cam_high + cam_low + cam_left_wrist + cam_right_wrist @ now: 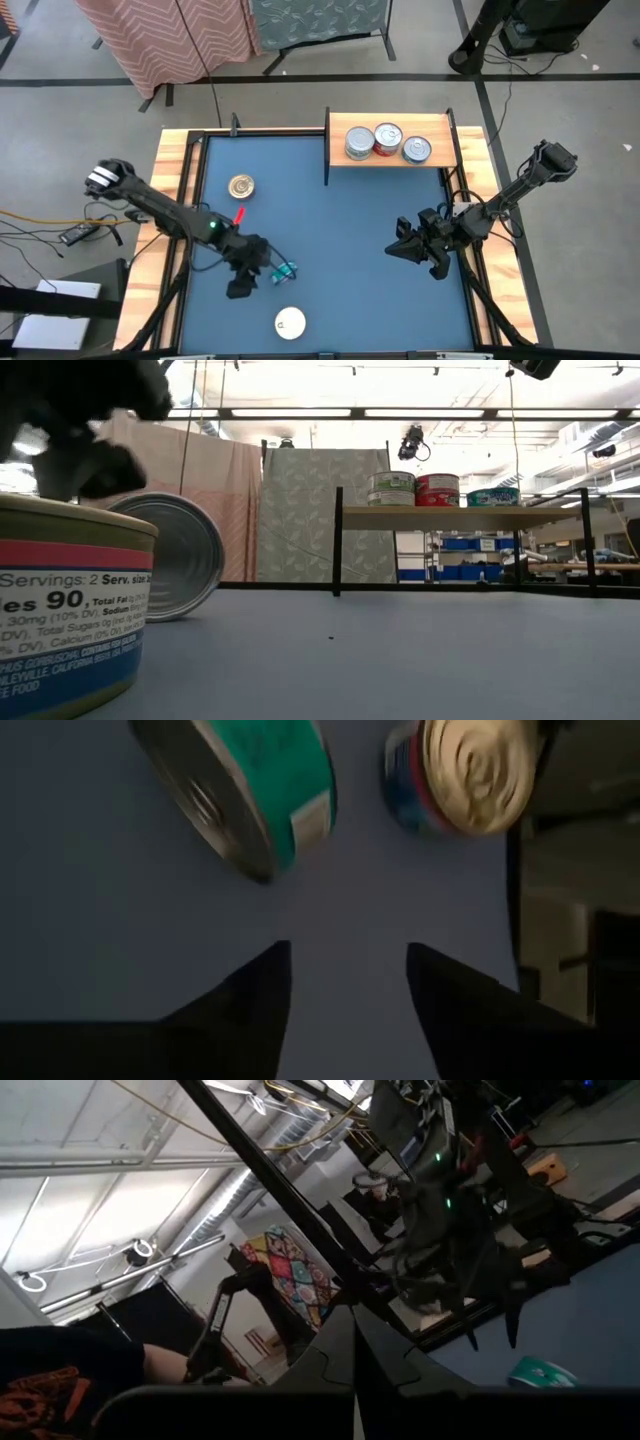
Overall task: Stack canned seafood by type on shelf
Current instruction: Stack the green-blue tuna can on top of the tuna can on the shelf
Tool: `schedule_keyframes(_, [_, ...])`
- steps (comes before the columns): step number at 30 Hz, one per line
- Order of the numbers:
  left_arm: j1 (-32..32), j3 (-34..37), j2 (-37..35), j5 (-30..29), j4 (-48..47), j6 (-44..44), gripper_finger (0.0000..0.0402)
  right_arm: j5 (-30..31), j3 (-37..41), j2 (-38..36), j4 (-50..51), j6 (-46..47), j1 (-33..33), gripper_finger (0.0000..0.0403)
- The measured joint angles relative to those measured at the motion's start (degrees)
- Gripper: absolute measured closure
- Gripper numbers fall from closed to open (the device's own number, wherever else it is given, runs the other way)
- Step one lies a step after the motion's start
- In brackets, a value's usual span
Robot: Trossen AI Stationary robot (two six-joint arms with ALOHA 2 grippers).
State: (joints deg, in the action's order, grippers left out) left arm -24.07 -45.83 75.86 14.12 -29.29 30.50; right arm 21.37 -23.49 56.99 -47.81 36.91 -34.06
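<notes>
The light-wood shelf stands at the table's far right and carries three tins: silver, red and silver. A teal tin stands tilted on its edge on the blue table. Beside it a white-lidded tin rests on its base near the front edge. A gold-lidded tin sits flat at the far left. My left gripper hangs open just above and beside the teal tin, holding nothing. At the right, my right gripper is shut and raised.
Wooden side rails border the table. A small red thing lies by the left arm. The middle of the blue table between both arms is bare. In the low view the white-lidded tin fills the near left.
</notes>
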Motion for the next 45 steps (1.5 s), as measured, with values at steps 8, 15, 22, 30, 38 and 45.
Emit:
schedule_keyframes(8, [5.8,-6.6,-2.5,0.3,-2.3,-4.6,0.0167,0.0,0.0,0.0,0.0,0.4,0.0,0.0398])
schedule_keyframes(15, [10.0,-7.3,-2.4,3.6,0.1,-7.9,0.0137,0.0,0.0,0.0,0.0,0.4,0.0,0.0398])
schedule_keyframes(22, [12.9,-7.3,-2.4,0.7,0.0,-13.0,0.0126,0.0,0.0,0.0,0.0,0.4,0.0,0.0398])
schedule_keyframes(30, [14.3,-7.3,0.7,0.1,2.1,-15.0,0.0127,0.0,0.0,0.0,0.0,0.4,0.0,0.0398])
schedule_keyframes(38, [14.2,-7.2,6.2,6.3,6.5,-10.7,0.0127,-0.1,0.0,0.0,-0.1,0.8,0.0,0.0398])
schedule_keyframes(45, [14.2,-7.2,6.5,6.0,6.6,-8.9,0.0128,-0.5,0.0,0.0,-0.1,0.8,0.0,0.0398])
